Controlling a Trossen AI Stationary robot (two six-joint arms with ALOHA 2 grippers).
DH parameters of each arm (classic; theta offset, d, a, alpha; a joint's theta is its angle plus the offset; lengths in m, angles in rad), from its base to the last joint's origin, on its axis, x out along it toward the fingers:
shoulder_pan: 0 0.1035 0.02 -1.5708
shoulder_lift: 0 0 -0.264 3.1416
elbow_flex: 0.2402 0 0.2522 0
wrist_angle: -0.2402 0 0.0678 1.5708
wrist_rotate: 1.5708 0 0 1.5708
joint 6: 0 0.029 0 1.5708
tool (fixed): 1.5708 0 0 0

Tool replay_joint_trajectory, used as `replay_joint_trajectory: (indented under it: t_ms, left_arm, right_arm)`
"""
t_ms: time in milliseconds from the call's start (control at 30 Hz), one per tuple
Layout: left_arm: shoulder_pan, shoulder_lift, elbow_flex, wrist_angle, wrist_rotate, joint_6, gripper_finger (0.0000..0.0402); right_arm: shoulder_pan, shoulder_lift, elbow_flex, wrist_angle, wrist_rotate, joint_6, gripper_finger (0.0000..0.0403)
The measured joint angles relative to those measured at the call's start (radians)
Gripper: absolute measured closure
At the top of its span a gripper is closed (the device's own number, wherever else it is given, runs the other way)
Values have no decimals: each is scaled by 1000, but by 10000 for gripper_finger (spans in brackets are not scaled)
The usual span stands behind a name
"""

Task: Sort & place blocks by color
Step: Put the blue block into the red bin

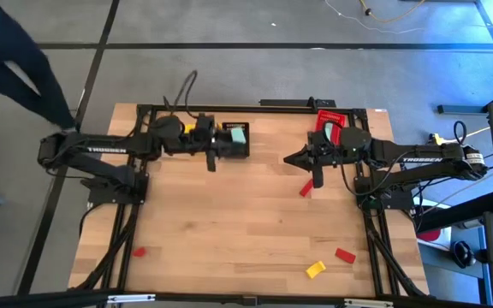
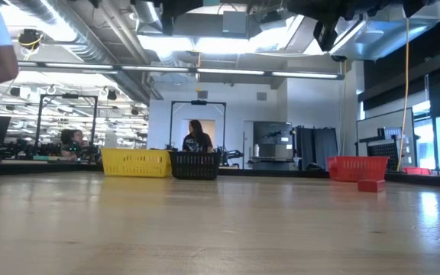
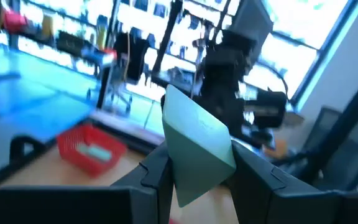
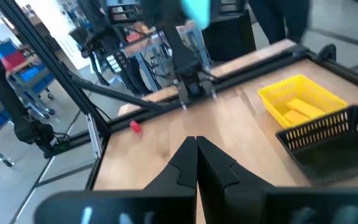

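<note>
Clamped between the left gripper's (image 3: 194,180) two dark fingers is a pale teal-green block (image 3: 194,149), held high above the table and, in the high view, right over the black basket (image 1: 232,141) at the far edge. It seems carried there because that basket is the likely home for this colour; the yellow basket (image 4: 303,102) just beside the black one already holds yellow pieces, and the red basket (image 1: 330,127), well apart from the black basket toward the right arm's side, holds what looks like a teal piece in the left wrist view.

As that view shows it, the block stands up out of the fingers, its long axis running away from the jaws, one flat face toward the camera and a corner uppermost, slightly tilted. Gripping it across the narrow width leaves the rest free to drop cleanly.

By the red basket, the right gripper (image 4: 196,165) waits, fingers pressed together on nothing. On the table on the near side of the red basket lie a red block (image 1: 305,190), another red block (image 1: 345,255), a yellow block (image 1: 315,269) and, far off to the left, a small red piece (image 1: 139,252).
</note>
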Motion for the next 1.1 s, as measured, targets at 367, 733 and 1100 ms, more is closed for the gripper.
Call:
replay_joint_trajectory:
  t_ms: [367,733,1100]
  left_arm:
    - [-29,24,-2,25,8,-7,289]
    - [-37,24,-2,22,4,-59,289]
    - [-37,24,-2,20,5,-113,289]
  right_arm:
    - [0,0,0,25,0,-24,403]
    - [0,0,0,31,0,-5,403]
    - [1,-1,0,64,-1,8,403]
